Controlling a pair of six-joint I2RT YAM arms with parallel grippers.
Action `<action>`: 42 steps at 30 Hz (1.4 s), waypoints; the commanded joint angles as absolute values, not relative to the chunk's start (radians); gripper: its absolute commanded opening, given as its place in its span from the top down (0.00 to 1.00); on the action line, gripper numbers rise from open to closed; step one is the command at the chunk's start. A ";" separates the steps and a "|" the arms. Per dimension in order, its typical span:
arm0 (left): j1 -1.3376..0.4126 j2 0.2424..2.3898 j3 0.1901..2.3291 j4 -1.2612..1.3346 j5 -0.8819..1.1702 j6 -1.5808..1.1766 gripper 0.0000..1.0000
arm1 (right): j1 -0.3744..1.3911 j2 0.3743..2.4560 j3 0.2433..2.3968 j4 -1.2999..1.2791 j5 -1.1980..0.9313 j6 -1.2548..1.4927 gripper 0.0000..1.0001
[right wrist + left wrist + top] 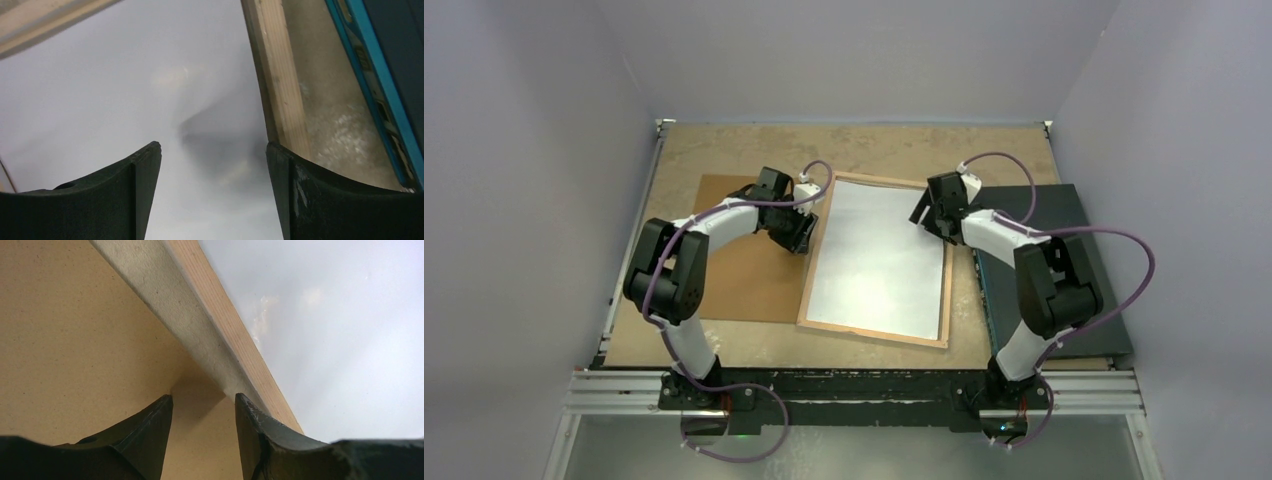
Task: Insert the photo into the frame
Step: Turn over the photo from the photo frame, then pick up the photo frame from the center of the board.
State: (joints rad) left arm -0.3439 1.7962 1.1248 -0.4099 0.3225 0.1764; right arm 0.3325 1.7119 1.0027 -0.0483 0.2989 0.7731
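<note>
Frame (874, 336): lies flat, back side up, light wood rails showing.
Photo (884, 255): inside the frame, white back up.
Left gripper (204, 399): at the frame's left rail, above the brown backing board (744, 285), jaws apart, grasping nothing.
Right gripper (213, 146): at the frame's right rail, over the photo, jaws wide, released.

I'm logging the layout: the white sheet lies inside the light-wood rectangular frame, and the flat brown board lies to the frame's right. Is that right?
No. The flat brown board lies to the left of the light-wood rectangular frame; the dark mat lies to its right. The white sheet does lie inside it. The top external view shows this.
</note>
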 commanded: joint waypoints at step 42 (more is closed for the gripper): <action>-0.348 1.748 1.223 -0.458 0.301 0.208 0.56 | 0.296 1.912 1.307 -0.256 0.402 0.602 0.89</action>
State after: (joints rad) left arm -0.3439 1.7950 1.2030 -0.4583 0.3069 0.1810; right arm 0.3107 1.9293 1.2800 -0.2146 0.4435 0.6010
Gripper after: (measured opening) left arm 0.439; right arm 0.110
